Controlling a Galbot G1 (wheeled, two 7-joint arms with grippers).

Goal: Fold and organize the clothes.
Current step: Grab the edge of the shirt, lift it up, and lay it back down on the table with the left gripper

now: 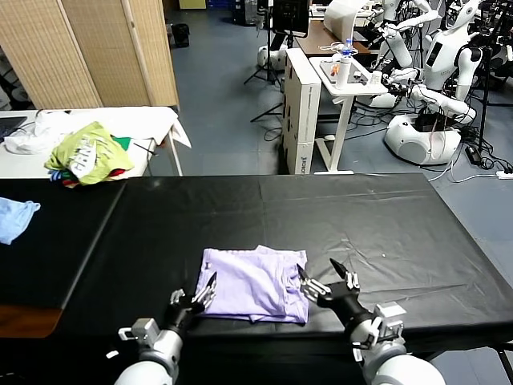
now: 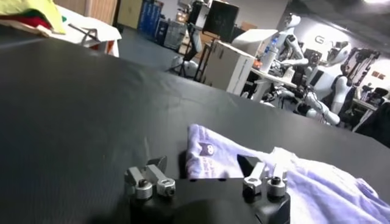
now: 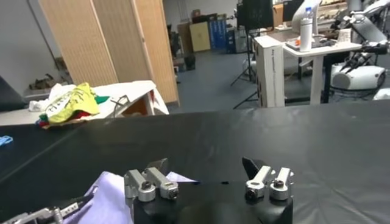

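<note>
- Lavender cotton T-shirt [image 1: 255,284] lies folded into a rough rectangle on the black-covered bench [image 1: 361,216], near the front edge, approx centred btwn my two arms.
- Long axis runs left-right across the bench; small purple print [image 2: 206,150] shows at one corner in the left wrist view.
- Left claw [image 1: 202,294] sits at the shirt's left front corner, fingers spread apart, nothing held; cloth starts just past the fingertips, ahead and slightly to the right.
- Right claw [image 1: 329,282] at the shirt's right edge, fingers also spread and empty; the lavender cloth [image 3: 109,198] lies to its left.
- Both arms abt equally near, one per short end, so I'd judge a two-handed pinch at the ends is what this calls for, then another fold or a slide to tidy.
- Risk as I read it: the front-right corner looks loosely layered, so a shallow pinch may lift only the top ply.
- Yellow-green garment pile [image 1: 90,152] on the white side table [image 1: 152,120] and light-blue cloth [image 1: 14,218] far left: well apart, not mine to touch.
</note>
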